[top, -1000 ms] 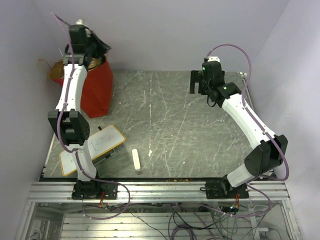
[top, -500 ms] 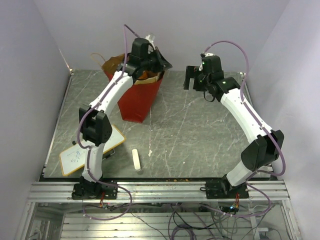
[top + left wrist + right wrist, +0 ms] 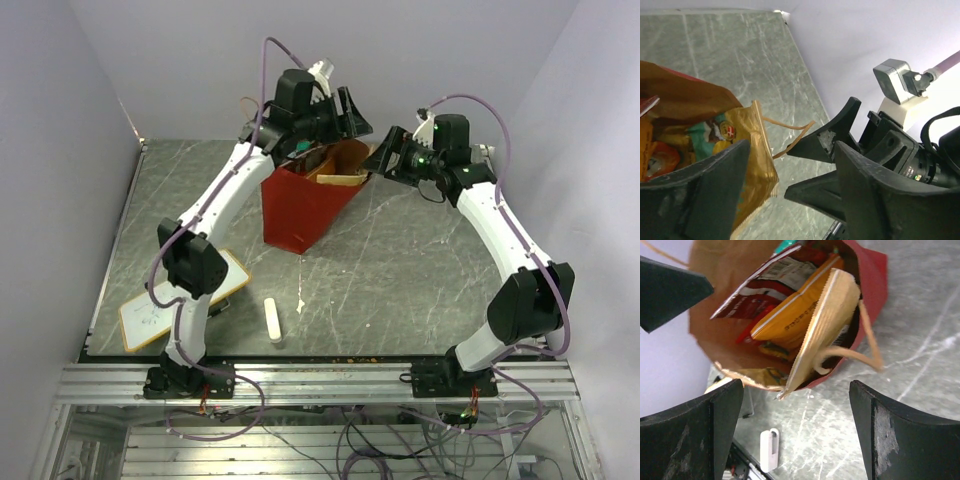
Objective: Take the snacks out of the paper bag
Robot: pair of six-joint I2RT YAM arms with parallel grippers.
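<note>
The paper bag (image 3: 305, 205), red outside and brown inside, leans to the right on the back middle of the table. Its mouth (image 3: 765, 315) gapes toward my right gripper (image 3: 797, 432), which is open just in front of the rim, with nothing between its fingers. Inside lie the snacks: an orange packet (image 3: 790, 317), a red and white one (image 3: 757, 287), and more beneath. My left gripper (image 3: 790, 190) is open above the bag's rim (image 3: 752, 150), the rim beside its left finger. In the top view the left gripper (image 3: 352, 118) and right gripper (image 3: 385, 158) stand close together.
A white whiteboard (image 3: 180, 300) lies near the left arm's base. A white eraser bar (image 3: 272, 322) lies at the front middle, also in the right wrist view as the eraser bar (image 3: 769, 450). A tan handle (image 3: 860, 352) hangs loose off the bag's rim.
The left arm carried the bag from the back left corner to the back middle, then its gripper opened. The right gripper swung left to face the bag's mouth.
</note>
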